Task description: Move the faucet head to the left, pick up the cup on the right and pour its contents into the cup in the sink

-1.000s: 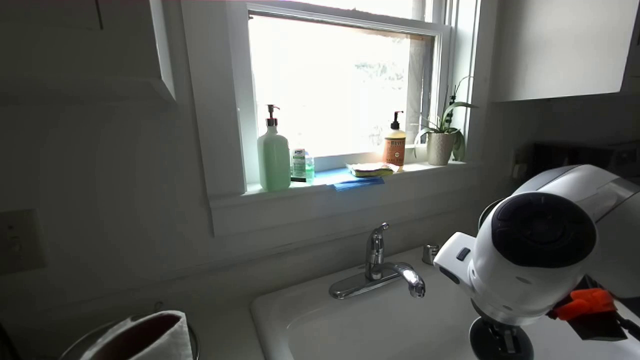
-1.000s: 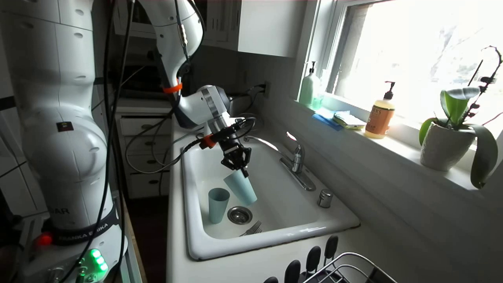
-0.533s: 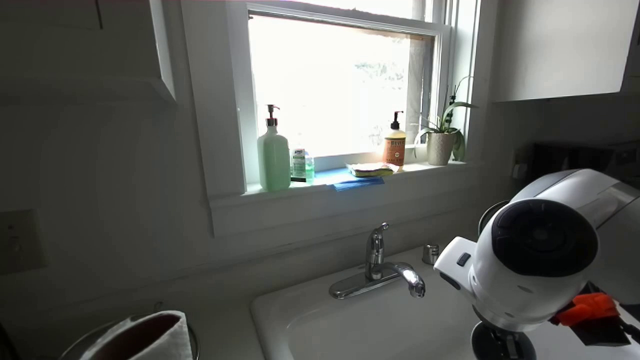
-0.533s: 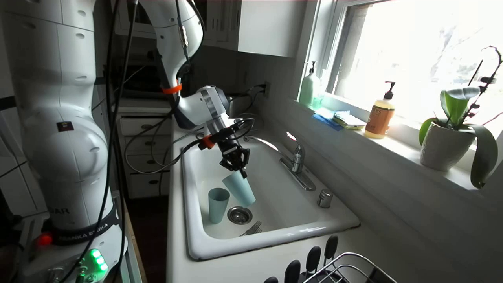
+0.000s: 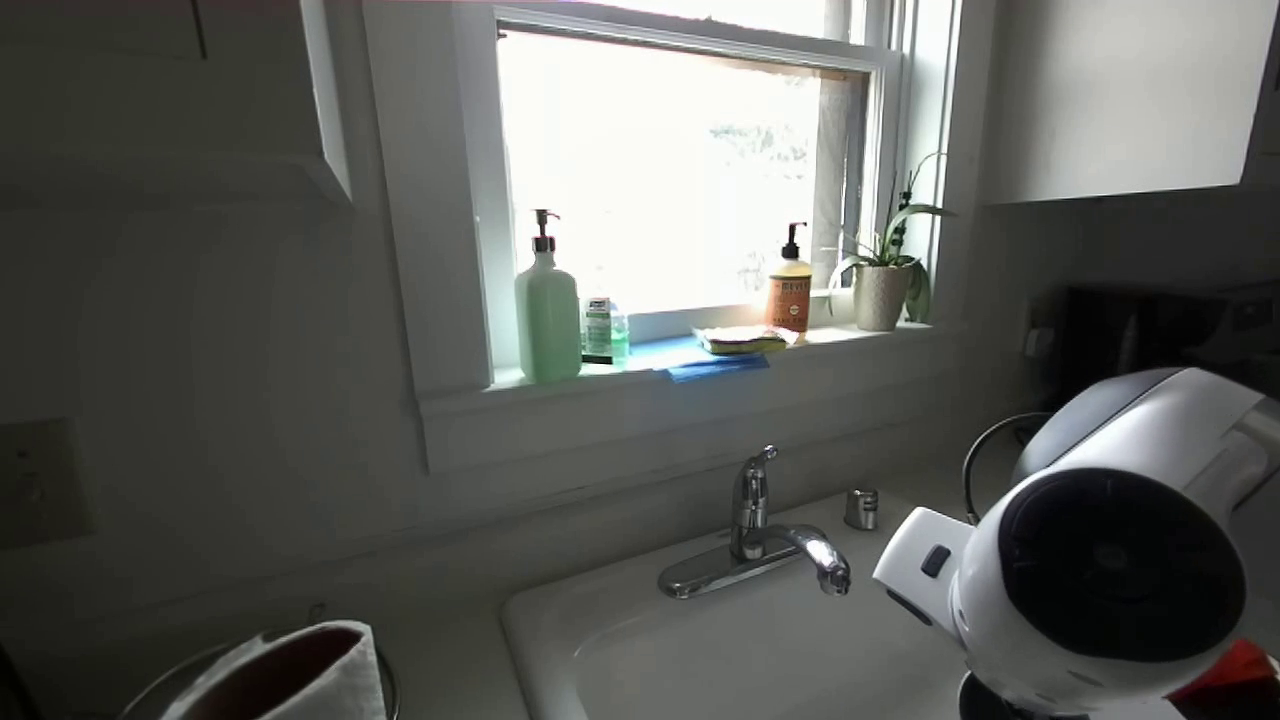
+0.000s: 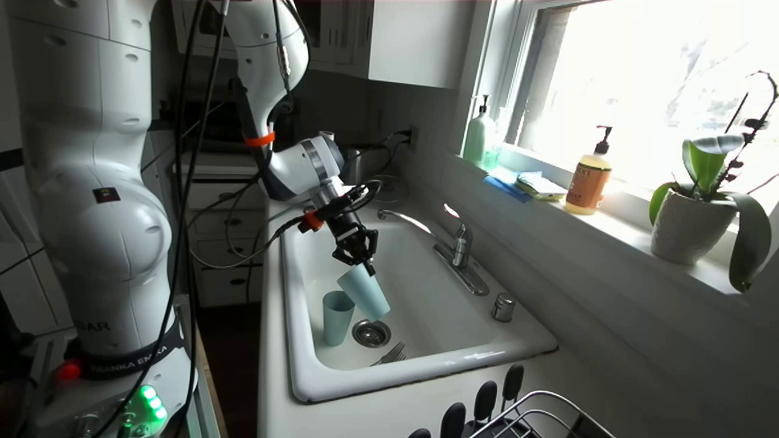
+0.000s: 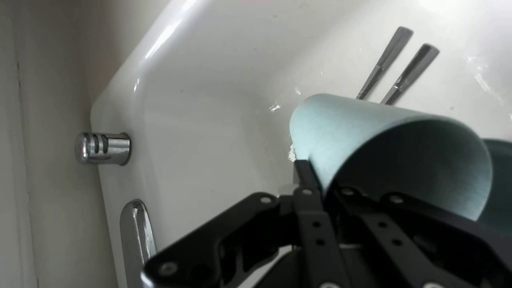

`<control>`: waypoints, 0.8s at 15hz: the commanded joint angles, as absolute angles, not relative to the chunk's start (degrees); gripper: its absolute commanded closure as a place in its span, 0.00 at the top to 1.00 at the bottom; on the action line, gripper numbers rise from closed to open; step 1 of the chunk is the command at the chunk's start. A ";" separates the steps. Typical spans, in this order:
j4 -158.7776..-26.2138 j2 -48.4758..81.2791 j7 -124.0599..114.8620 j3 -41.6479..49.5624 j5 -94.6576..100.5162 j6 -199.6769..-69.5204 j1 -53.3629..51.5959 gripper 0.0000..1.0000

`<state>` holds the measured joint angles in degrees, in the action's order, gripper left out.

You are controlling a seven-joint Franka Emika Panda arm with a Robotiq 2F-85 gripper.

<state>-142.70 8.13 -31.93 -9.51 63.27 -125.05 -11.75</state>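
Fingers (image 7: 306,176) pinch rim of tilted cup (image 6: 364,294) over sink (image 6: 341,383); second cup (image 6: 337,321) upright in sink; faucet head (image 5: 822,552) juts over sink; cutlery (image 7: 412,73) in sink.

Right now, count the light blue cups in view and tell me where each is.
2: the held cup, tilted, gripped near its rim by the jaws, over the sink; the standing cup, upright in the sink beside the drain. The arm could hide others.

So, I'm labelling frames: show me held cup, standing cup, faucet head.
Held cup (image 6: 364,294), in an exterior view: sidewall.
Standing cup (image 6: 337,321), in an exterior view: sidewall.
Faucet head (image 5: 816,546), in an exterior view: bend.
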 commanded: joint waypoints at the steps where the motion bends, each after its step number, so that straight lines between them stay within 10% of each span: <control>1: -143.00 8.35 -36.28 -10.29 68.08 -122.01 -13.16 0.01; 12: -142.79 10.82 -41.17 -12.96 74.90 -113.33 -15.51 0.01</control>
<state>-142.69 10.21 -38.16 -12.17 71.89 -116.98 -14.37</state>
